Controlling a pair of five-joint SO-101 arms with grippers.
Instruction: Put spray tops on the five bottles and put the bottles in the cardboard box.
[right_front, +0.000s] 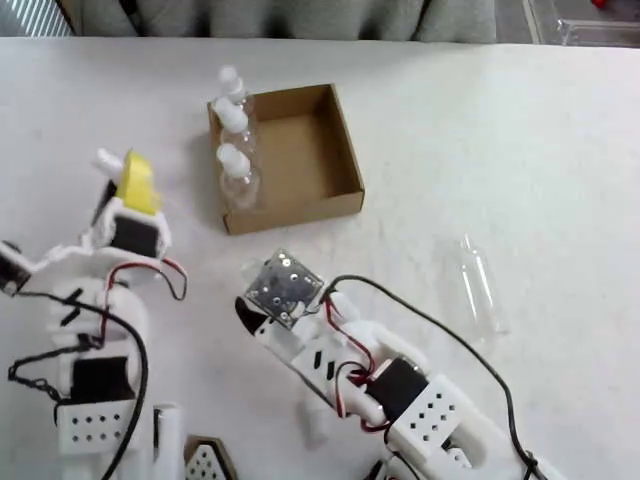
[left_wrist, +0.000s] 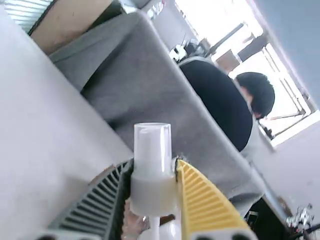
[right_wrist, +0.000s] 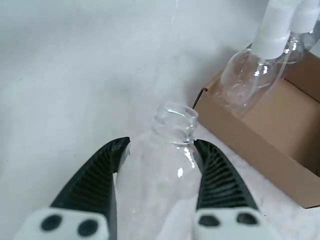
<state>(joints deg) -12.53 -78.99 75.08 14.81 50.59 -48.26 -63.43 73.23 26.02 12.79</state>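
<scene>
My left gripper (right_front: 114, 168) is shut on a white spray top (left_wrist: 151, 167), held upright between its grey and yellow fingers (left_wrist: 200, 200) left of the cardboard box (right_front: 340, 150). My right gripper (right_wrist: 160, 150) is shut on a clear, uncapped bottle (right_wrist: 167, 160), just in front of the box's near wall (right_wrist: 250, 145). Three clear bottles with white spray tops (right_front: 235, 150) stand in a row along the box's left wall. In the right wrist view two of them (right_wrist: 255, 70) lean over the box's edge. Another uncapped clear bottle (right_front: 482, 285) lies on the table to the right.
The white table (right_front: 500, 130) stretches open to the right of the box and behind it. Cables (right_front: 440, 330) trail over the right arm. Small white parts (right_front: 165, 430) lie between the arm bases at the front edge.
</scene>
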